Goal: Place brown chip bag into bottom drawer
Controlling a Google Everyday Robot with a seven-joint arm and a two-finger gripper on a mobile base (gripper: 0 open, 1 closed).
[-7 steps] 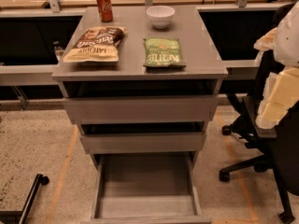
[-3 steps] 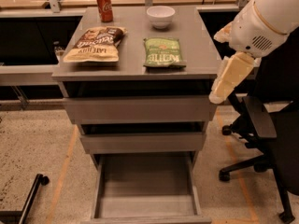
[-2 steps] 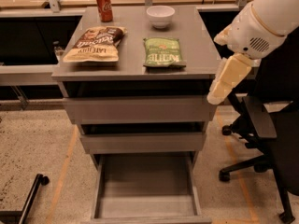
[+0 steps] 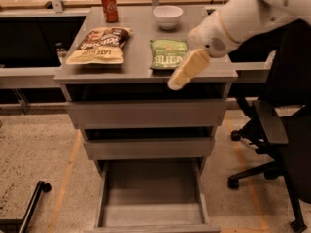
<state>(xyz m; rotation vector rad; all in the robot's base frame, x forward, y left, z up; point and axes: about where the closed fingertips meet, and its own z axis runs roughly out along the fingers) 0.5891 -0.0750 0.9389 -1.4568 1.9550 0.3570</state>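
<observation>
The brown chip bag point(image 4: 99, 45) lies flat on the grey cabinet top point(image 4: 141, 30) at the left, dark brown above and tan below. The bottom drawer point(image 4: 153, 216) is pulled open at the foot of the cabinet, and nothing shows inside it. My gripper point(image 4: 179, 80) hangs from the white arm point(image 4: 243, 18) over the front right edge of the cabinet top, just in front of the green chip bag point(image 4: 168, 54). It is well to the right of the brown bag and holds nothing.
A red soda can point(image 4: 110, 6) and a white bowl point(image 4: 167, 16) stand at the back of the cabinet top. The two upper drawers point(image 4: 146, 113) stick out slightly. A black office chair point(image 4: 277, 130) stands to the right. A black wheeled leg point(image 4: 29, 208) is at the lower left.
The arm has swung left from beside the cabinet's right side. The gripper is now over the front right of the top, by the green bag. The bags have not moved.
</observation>
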